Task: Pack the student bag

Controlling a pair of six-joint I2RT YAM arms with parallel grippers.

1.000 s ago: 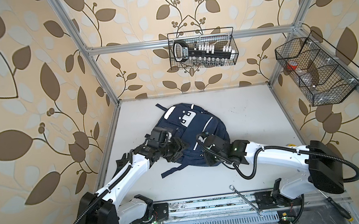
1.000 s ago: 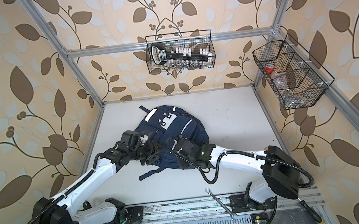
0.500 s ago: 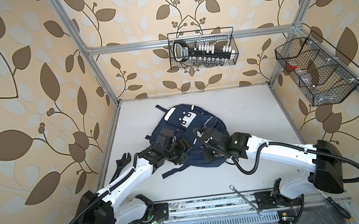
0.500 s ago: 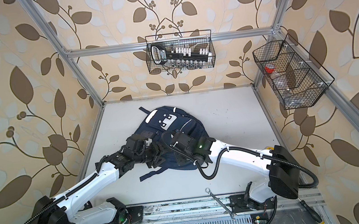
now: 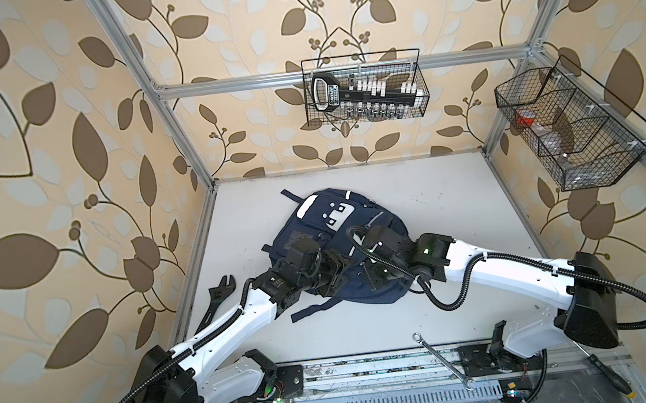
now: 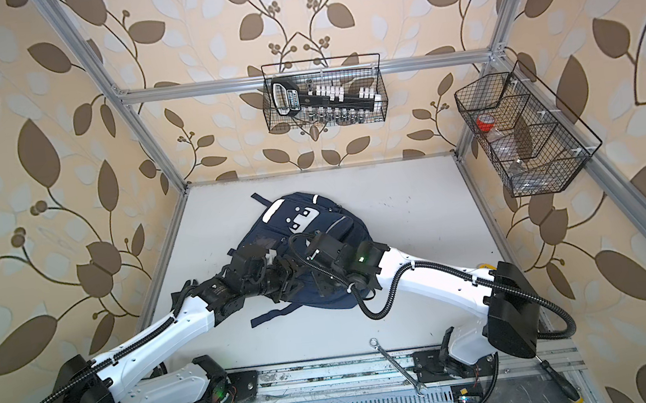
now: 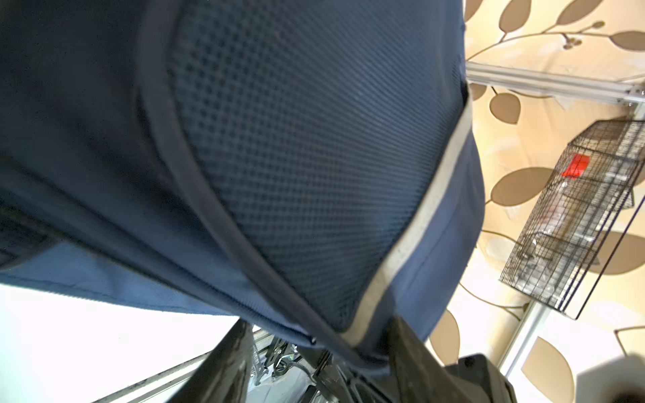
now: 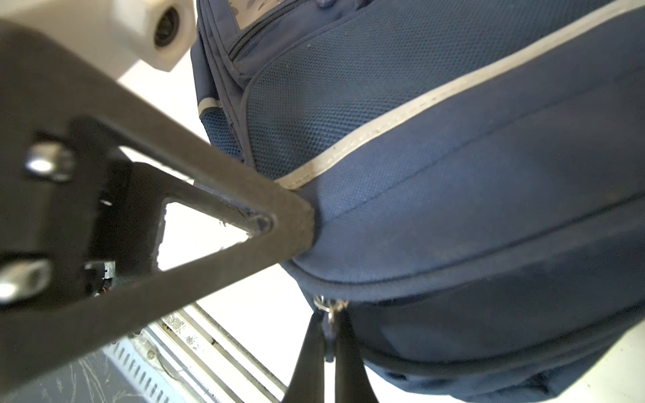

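rounded navy student bag (image 5: pixel 310 229), woven and meshed.

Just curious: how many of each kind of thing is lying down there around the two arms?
Backpack: 1
Wrenches: 2 (black adjustable wrench, silver combination spanner)
Screwdriver: 1
Total: 4

No text I can read anywhere. Label on the black socket-rail handle (image 5: pixel 327 95) in the back wire basket (image 5: pixel 418 73) has lettering, too small to make out. White patch (image 5: pixel 339 214) on the student bag (image 5: pixel 383 293) shows dark squares only.
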